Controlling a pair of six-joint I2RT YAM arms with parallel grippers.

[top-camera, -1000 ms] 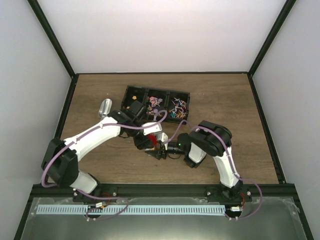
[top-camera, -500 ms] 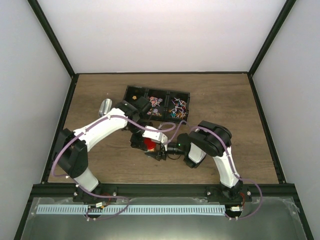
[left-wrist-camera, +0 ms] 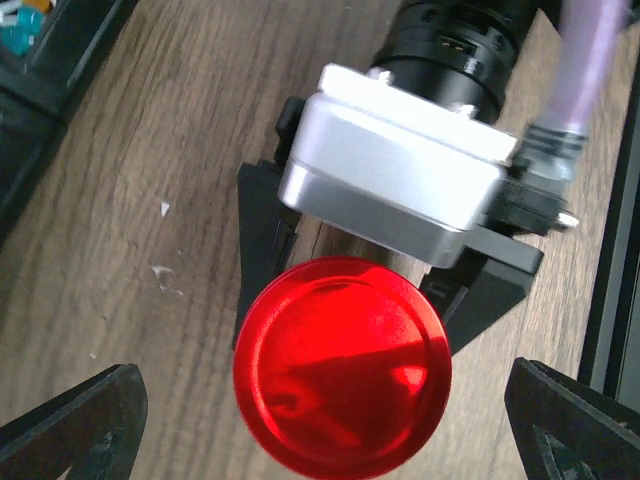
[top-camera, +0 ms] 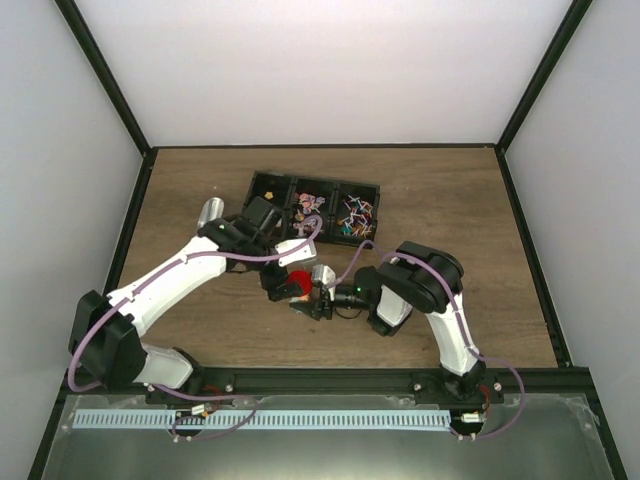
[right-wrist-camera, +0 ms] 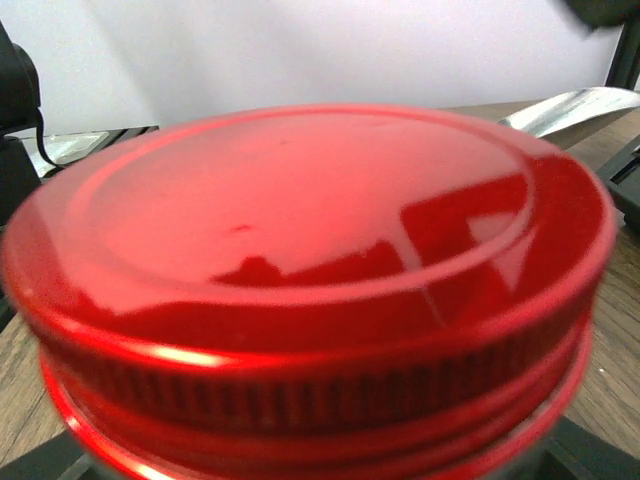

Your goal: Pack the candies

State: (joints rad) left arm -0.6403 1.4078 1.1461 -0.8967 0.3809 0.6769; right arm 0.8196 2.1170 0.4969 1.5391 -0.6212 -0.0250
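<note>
The candies [top-camera: 352, 215] lie in the middle and right compartments of a black tray [top-camera: 262, 181] at the back; a few show at the top left of the left wrist view [left-wrist-camera: 20, 14]. My right gripper [top-camera: 310, 298] is shut round a jar capped by the round red lid [top-camera: 297, 283]. The lid fills the right wrist view [right-wrist-camera: 300, 270], where the right gripper [right-wrist-camera: 310, 465] is mostly hidden. My left gripper [top-camera: 283, 286] hovers above the lid [left-wrist-camera: 342, 365]. In its own view the left gripper [left-wrist-camera: 320, 405] is wide open and empty.
The silvery metal scoop [top-camera: 210, 212] lies on the table left of the tray. The right arm's wrist camera [left-wrist-camera: 395, 180] sits just right of the lid. Black frame rails edge the wooden table [top-camera: 470, 220].
My left gripper was down round the red lid; now it has drawn back and up, open, and its arm has swung left. The lid stays on the jar. The right arm has not moved.
</note>
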